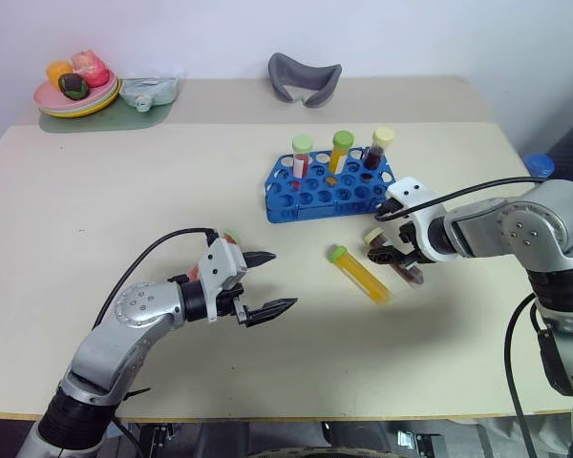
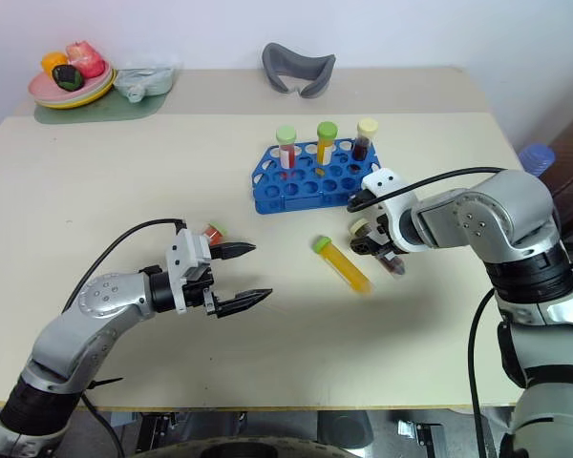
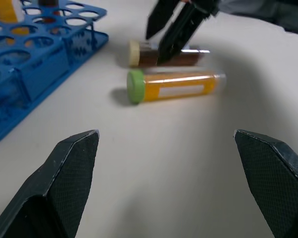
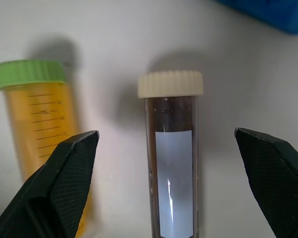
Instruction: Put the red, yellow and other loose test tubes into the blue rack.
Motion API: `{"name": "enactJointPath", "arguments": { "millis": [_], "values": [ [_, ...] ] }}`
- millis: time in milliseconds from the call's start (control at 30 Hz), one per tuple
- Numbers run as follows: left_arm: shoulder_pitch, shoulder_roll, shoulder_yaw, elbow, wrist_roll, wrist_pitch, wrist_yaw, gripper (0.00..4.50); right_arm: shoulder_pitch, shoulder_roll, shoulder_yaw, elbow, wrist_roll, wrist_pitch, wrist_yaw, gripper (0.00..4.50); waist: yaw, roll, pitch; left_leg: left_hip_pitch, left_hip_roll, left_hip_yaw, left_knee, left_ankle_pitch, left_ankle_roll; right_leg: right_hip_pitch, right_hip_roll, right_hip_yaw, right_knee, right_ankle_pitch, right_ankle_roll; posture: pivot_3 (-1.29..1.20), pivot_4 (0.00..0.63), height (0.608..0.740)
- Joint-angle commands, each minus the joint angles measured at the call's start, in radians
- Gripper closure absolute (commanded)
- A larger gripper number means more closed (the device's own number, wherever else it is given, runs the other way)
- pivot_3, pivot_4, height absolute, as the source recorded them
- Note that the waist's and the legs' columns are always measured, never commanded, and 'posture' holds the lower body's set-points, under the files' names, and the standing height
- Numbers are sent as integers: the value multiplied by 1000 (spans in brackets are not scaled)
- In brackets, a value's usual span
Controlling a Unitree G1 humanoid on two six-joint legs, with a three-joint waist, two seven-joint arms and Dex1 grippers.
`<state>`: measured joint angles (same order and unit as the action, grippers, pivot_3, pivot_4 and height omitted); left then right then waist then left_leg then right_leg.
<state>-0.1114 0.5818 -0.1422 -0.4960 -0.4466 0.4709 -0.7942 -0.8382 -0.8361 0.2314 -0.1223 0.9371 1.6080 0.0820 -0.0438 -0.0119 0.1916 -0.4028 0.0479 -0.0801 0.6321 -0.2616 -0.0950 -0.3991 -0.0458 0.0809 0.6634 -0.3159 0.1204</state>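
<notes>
Far left, back of the surface (image 1: 95,315): stack of plates (image 1: 76,97) with toy food, on a green mat (image 1: 124,116). A grey curved piece (image 1: 304,78) sits further along the back edge.

Left gripper (image 1: 268,282): jaws spread wide, nothing in them, held above the surface and pointing toward the loose tubes. A small capped tube with red content (image 1: 230,239) lies just behind it, mostly hidden by the wrist, so I can't tell more about it.

Blue rack (image 1: 310,196): centre-right of the surface, three tubes standing upright in its back row. From left: red liquid tube (image 1: 301,157) with green cap, yellow tube (image 1: 340,151) with green cap, dark tube (image 1: 380,149) with pale cap.

Yellow-orange tube (image 1: 360,274): lies flat in front of the rack, green cap toward the rack, well clear of the left jaws and just beside the right ones.

Dark brown tube (image 4: 171,163): flat on the surface, parallel to the yellow-orange one and close beside it, pale-yellow cap toward the rack, white label up.

Right gripper (image 1: 393,260): jaws fully apart, empty, pointed steeply down right over the dark brown tube. Right wrist view shows that tube centred between the two fingers, not touched. The yellow-orange tube sits partly behind one finger (image 4: 59,193) in that view.
</notes>
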Motion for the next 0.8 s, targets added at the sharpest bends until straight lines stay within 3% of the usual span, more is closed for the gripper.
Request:
{"name": "enactJointPath", "arguments": {
  "millis": [33, 333, 567, 800],
  "values": [
    [17, -11, -17, -41, 15, -19, 12, 43, -56, 1, 25, 53, 49, 6, -63, 0, 0, 0, 0, 0, 0, 0, 0, 0, 0, 0, 0, 0, 0, 0, 0, 0, 150, 740],
    [40, -13, 1, -27, 24, -41, 11, 43, -109, 13, 79, 136, 107, 6, -133, 0, 1, 0, 0, -3, 0, 0, 0, 0, 0, -3, 0, 0, 0, 0, 0, 0, 150, 740],
    [39, -14, 11, -32, 14, -37, 9, 0, -115, 13, 83, 133, 125, 6, -171, 3351, 0, 0, 0, -4, 0, 0, 1, 0, 0, -4, 0, 0, 1, 0, 0, 0, 150, 740],
    [30, -18, 5, -19, 16, -44, -1, 0, -111, 6, 70, 127, 156, 6, -198, 3351, 1, 0, 0, -4, 0, 0, 0, 0, 0, -4, 0, 0, 1, 0, 0, 0, 150, 740]
  ]
}}
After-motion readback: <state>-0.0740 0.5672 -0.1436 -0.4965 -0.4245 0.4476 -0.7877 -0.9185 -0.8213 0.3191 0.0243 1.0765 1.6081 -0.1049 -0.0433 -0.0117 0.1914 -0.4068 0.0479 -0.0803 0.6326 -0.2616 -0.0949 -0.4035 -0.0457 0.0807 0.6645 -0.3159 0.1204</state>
